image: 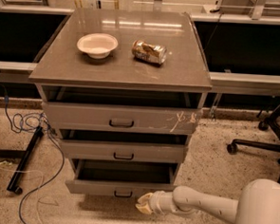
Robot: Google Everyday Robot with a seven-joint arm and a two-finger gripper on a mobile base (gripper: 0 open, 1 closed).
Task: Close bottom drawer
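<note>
The bottom drawer (102, 186) is the lowest of three grey drawers in the cabinet. It stands pulled out, its deep dark box showing above a plain front with a small dark handle (123, 194). My gripper (143, 207) is at the end of the white arm (196, 205) that reaches in from the lower right. It sits low, just in front of the drawer front and a little right of the handle. I cannot tell whether it touches the front.
The middle drawer (123, 152) and the scratched top drawer (120, 118) also stand slightly out. A white bowl (97, 44) and a crushed can (149, 51) lie on the cabinet top. Cables (25, 126) and a black bar (25, 159) lie at left; an office chair base (261, 145) is at right.
</note>
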